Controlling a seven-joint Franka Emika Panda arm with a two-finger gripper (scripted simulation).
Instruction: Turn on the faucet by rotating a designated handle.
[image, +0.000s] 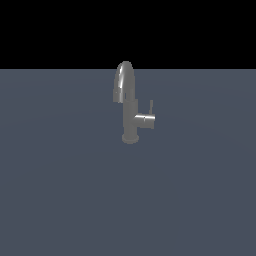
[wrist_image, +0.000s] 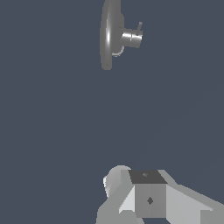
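Grey faucet (wrist_image: 110, 35), handle (wrist_image: 139, 27) upright on side stub, well apart from gripper (wrist_image: 148, 197); finger state indiscernible.

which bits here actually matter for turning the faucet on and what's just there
For the job:
- faucet, upright on its round base
- handle, the thin rod standing up from the end of the side stub
- gripper, only partly seen in the wrist view, well away from the faucet

Just there:
- flat grey surface under the faucet; no loose items on it
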